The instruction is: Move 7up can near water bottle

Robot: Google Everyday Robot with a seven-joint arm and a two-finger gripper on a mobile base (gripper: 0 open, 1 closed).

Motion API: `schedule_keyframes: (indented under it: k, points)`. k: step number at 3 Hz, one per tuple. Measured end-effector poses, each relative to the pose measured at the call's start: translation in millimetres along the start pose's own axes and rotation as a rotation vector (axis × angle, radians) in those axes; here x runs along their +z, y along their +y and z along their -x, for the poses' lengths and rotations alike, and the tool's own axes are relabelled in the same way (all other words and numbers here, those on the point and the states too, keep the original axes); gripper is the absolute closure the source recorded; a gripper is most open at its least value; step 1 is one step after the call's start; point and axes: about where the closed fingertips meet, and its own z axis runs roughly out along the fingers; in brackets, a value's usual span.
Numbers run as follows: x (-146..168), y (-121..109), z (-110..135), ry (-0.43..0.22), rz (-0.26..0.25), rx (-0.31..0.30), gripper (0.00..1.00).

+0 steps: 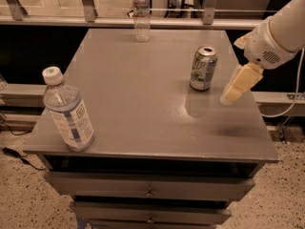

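Observation:
The 7up can (203, 68), silver and green with a silver top, stands upright on the right side of the grey table (138, 94). The water bottle (141, 14), slim and clear with a dark label band, stands at the table's far edge, left of the can and well behind it. My gripper (236, 87) comes in from the right on a white arm (279, 35). It hangs over the table's right side, just right of the can and a little nearer the front, apart from it.
A bulkier clear bottle (69, 111) with a white cap and pale blue-and-white label stands at the front left corner. Drawers (147, 192) sit under the tabletop. A railing (143, 20) runs behind the table. A cable (286, 111) hangs at the right.

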Motion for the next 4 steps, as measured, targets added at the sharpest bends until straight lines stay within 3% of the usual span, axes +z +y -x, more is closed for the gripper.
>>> schedule_keyframes:
  k: [1, 3, 4]
  points:
    - [19, -26, 11, -0.1, -0.034, 0.047, 0.0]
    - [59, -46, 37, -0.277, -0.019, 0.143, 0.0]
    - [71, -51, 44, -0.331, -0.009, 0.195, 0.2]
